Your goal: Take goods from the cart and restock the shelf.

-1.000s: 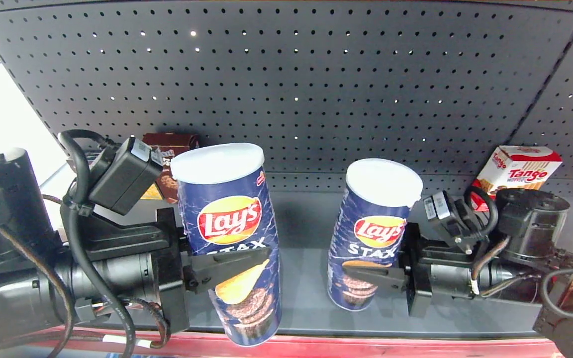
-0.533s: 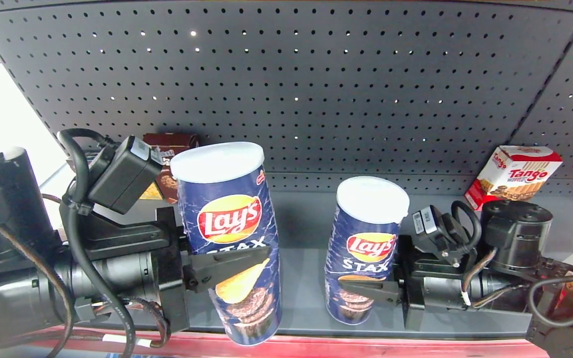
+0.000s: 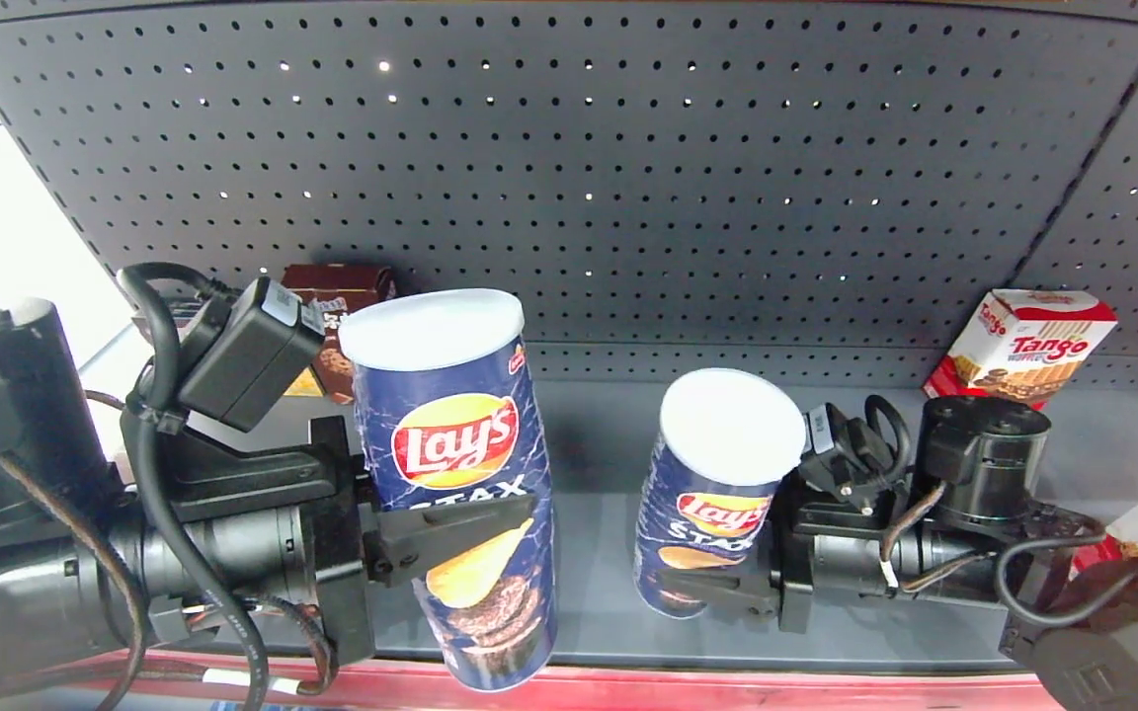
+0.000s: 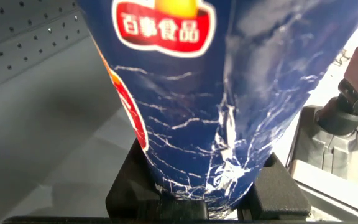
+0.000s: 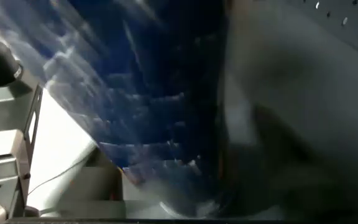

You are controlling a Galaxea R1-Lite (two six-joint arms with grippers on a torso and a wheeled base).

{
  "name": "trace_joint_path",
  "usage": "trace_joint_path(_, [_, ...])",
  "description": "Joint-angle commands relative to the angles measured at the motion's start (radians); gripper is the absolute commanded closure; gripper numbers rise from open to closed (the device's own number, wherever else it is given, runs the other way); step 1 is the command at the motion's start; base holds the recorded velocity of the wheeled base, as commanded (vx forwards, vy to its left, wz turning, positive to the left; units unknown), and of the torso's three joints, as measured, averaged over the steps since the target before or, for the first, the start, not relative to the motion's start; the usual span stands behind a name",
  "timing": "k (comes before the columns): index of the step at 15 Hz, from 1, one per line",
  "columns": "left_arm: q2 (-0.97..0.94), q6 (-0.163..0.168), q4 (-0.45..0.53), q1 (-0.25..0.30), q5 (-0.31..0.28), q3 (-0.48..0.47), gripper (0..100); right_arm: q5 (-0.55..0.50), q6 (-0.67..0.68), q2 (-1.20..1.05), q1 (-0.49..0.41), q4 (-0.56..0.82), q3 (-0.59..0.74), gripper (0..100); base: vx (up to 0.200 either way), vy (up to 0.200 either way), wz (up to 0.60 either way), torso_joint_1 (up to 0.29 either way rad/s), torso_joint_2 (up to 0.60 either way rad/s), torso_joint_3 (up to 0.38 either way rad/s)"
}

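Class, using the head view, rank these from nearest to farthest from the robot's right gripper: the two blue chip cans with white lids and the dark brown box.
1. The blue chip can with a white lid, on the right, between the right gripper's opened fingers.
2. The second blue chip can, on the left, held by the left gripper.
3. The dark brown box, at the back left against the pegboard.

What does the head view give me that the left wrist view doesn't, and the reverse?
Head view: the right can between the right gripper's opened fingers, white lids on both cans, wafer boxes at right, a brown box behind the left arm.
Left wrist view: the lower wall of the left can up close between black jaws, and a pale frame beside it.
Both: the left can, grey shelf and pegboard.
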Motion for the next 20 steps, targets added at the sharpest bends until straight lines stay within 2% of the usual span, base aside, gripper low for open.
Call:
trace_joint_path(1, [0.0, 0.001, -0.001, -0.001, 0.0, 0.002, 100, -0.003, -0.001, -0.029, -0.002, 0.0, 0.02, 0, 0.0, 0.0, 0.0, 0.0, 0.0, 0.0])
trace_joint_path(6, [0.0, 0.001, -0.001, 0.0, 0.0, 0.005, 100, 0.0, 0.0, -0.165, -0.049, 0.002, 0.106, 0, 0.0, 0.0, 0.0, 0.0, 0.0, 0.0])
trace_joint_path(7, [0.0, 0.001, -0.001, -0.001, 0.0, 0.008, 100, 0.0, 0.002, -0.234, -0.077, 0.002, 0.154, 0, 0.0, 0.0, 0.0, 0.0, 0.0, 0.0])
trace_joint_path(11, [-0.002, 0.001, -0.001, -0.005, 0.0, 0.006, 100, -0.001, 0.006, -0.418, -0.124, 0.029, 0.209, 0, 0.0, 0.0, 0.0, 0.0, 0.0, 0.0])
trace_joint_path(14, [-0.029, 0.001, -0.001, -0.003, 0.0, 0.008, 100, -0.001, 0.014, -0.573, -0.233, 0.138, 0.19, 0, 0.0, 0.0, 0.0, 0.0, 0.0, 0.0])
trace_joint_path(16, [-0.043, 0.002, -0.001, -0.001, 0.0, 0.011, 100, -0.001, 0.084, -0.751, -0.333, 0.292, 0.152, 0, 0.0, 0.0, 0.0, 0.0, 0.0, 0.0])
trace_joint_path(18, [-0.045, 0.002, -0.001, -0.001, 0.002, 0.012, 100, -0.004, 0.115, -0.843, -0.405, 0.361, 0.138, 0, 0.0, 0.0, 0.0, 0.0, 0.0, 0.0])
trace_joint_path(19, [-0.045, 0.004, -0.001, 0.0, 0.002, 0.011, 100, -0.015, 0.132, -0.917, -0.489, 0.399, 0.149, 0, 0.0, 0.0, 0.0, 0.0, 0.0, 0.0])
trace_joint_path(20, [-0.052, 0.004, -0.001, 0.0, 0.002, 0.012, 100, -0.023, 0.16, -0.977, -0.534, 0.416, 0.167, 0, 0.0, 0.0, 0.0, 0.0, 0.0, 0.0])
